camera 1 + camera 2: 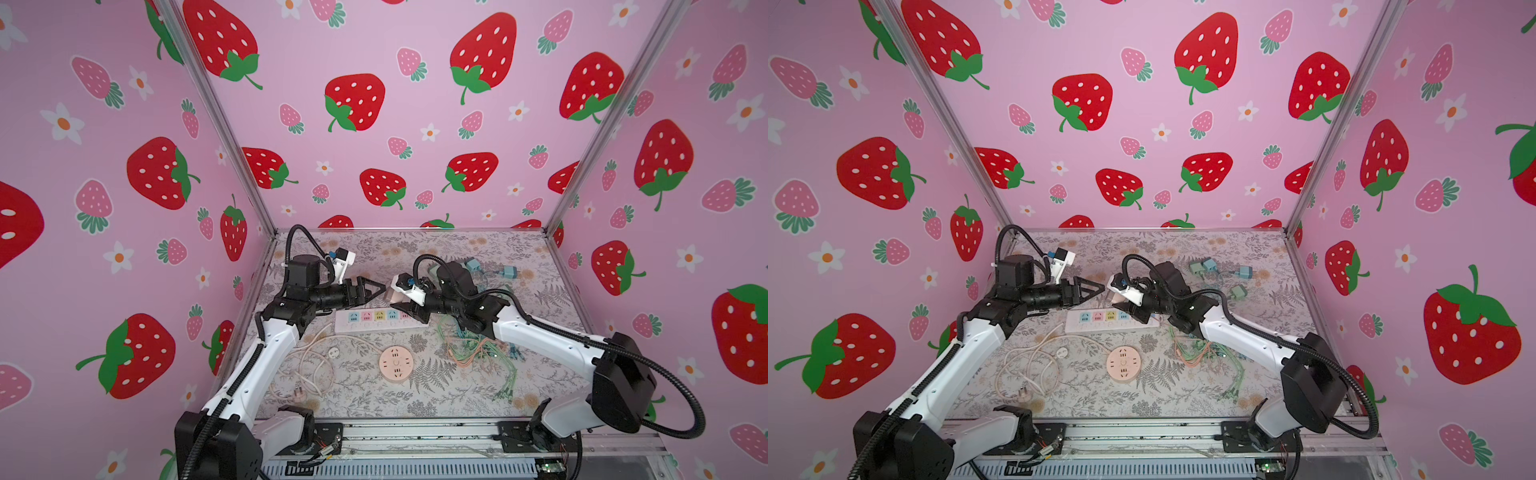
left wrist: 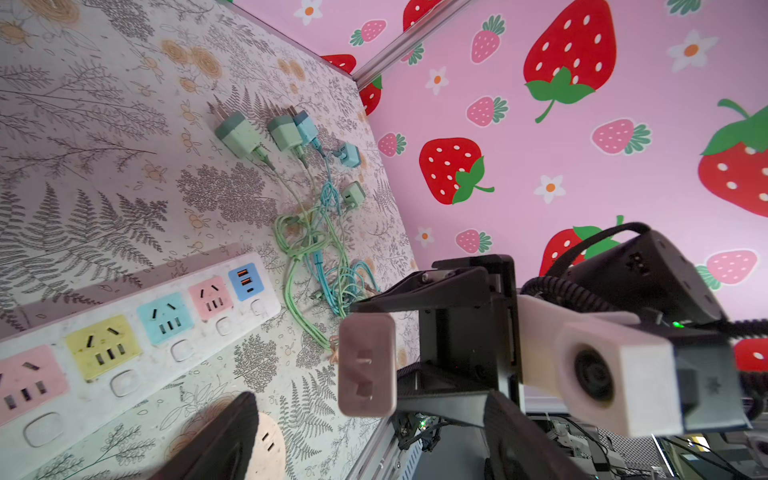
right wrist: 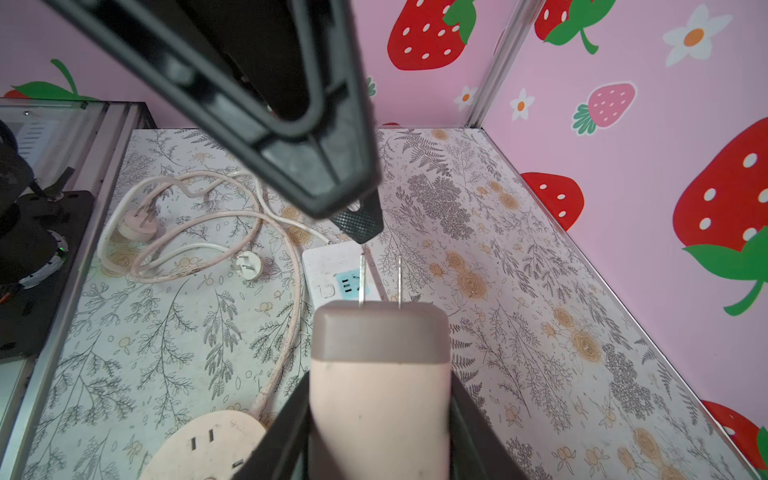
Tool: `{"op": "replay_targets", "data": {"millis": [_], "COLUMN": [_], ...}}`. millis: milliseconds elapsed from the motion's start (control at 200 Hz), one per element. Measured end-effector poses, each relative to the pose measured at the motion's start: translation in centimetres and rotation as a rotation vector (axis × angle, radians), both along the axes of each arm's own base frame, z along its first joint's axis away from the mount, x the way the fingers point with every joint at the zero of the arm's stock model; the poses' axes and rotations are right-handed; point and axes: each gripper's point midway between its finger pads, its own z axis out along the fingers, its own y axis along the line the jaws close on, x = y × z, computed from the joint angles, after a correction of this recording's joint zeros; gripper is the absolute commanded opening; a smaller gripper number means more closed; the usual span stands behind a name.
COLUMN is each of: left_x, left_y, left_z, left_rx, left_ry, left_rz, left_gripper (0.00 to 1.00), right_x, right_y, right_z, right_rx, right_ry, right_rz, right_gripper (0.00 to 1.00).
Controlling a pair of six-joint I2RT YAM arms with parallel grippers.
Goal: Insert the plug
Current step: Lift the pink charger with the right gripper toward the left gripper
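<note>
My right gripper (image 3: 380, 415) is shut on a pink plug (image 3: 380, 374), a block adapter with a grey-brown front cap and two metal prongs. In both top views the plug (image 1: 391, 294) (image 1: 1116, 296) hangs above the right end of the white power strip (image 1: 374, 326) (image 1: 1100, 326), which has several coloured sockets. My left gripper (image 1: 376, 289) (image 2: 370, 440) is open just left of the plug and points at its pronged face (image 2: 365, 365), with nothing between its fingers. One left finger's textured pad (image 3: 361, 220) hovers close in front of the prongs.
A round pink socket hub (image 1: 396, 363) lies in front of the strip. Looped pale cables with plugs (image 1: 316, 365) lie front left. Green and blue chargers (image 1: 473, 266) and tangled cords (image 1: 469, 349) lie right, under my right arm. Strawberry-print walls enclose the table.
</note>
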Motion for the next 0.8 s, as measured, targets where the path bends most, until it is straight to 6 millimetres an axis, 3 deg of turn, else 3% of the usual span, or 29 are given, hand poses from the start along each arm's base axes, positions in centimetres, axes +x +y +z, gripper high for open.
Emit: {"op": "replay_targets", "data": {"millis": [295, 485, 660, 800], "left_x": [-0.8, -1.8, -2.0, -1.9], "left_y": [-1.1, -2.3, -2.8, -2.7], "left_z": [0.0, -0.5, -1.1, -1.4], "left_rx": [-0.036, -0.034, -0.023, -0.017], "left_ry": [0.014, 0.017, 0.034, 0.063], "left_rz": [-0.084, -0.151, -0.177, -0.167], "left_gripper": [0.72, 0.55, 0.33, 0.25], "right_x": [-1.3, -1.5, -1.6, -1.6], "right_y": [0.4, 0.4, 0.5, 0.4], "right_z": [1.0, 1.2, 1.2, 1.3], "right_rx": [0.013, 0.016, 0.014, 0.01], "right_ry": [-0.035, -0.044, -0.055, -0.073], "right_rz": [0.042, 0.05, 0.056, 0.058], "right_gripper": [0.28, 0.28, 0.28, 0.32]}}
